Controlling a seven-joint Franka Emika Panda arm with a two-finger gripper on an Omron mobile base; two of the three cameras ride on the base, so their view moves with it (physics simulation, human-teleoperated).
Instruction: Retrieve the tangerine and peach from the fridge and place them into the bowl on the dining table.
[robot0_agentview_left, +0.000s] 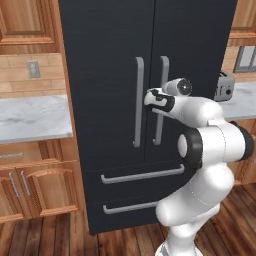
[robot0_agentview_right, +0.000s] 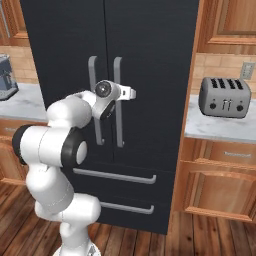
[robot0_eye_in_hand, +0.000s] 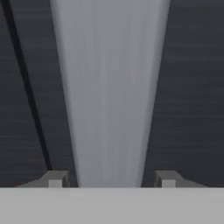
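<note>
The tall black double-door fridge (robot0_agentview_left: 115, 75) stands shut; the gripper (robot0_eye_in_hand: 108, 180) sits at its right door's grey bar handle (robot0_eye_in_hand: 109, 87), fingers (robot0_eye_in_hand: 54, 179) either side, contact unclear; a silver four-slot toaster (robot0_agentview_right: 224, 97) rests on the marble worktop (robot0_agentview_right: 215, 127); no writing legible.

Glossy white rounded arm (robot0_agentview_left: 210, 150) with black joint bands.

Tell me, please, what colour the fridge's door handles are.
Grey, against black doors; the handles show best in the right base view.
</note>
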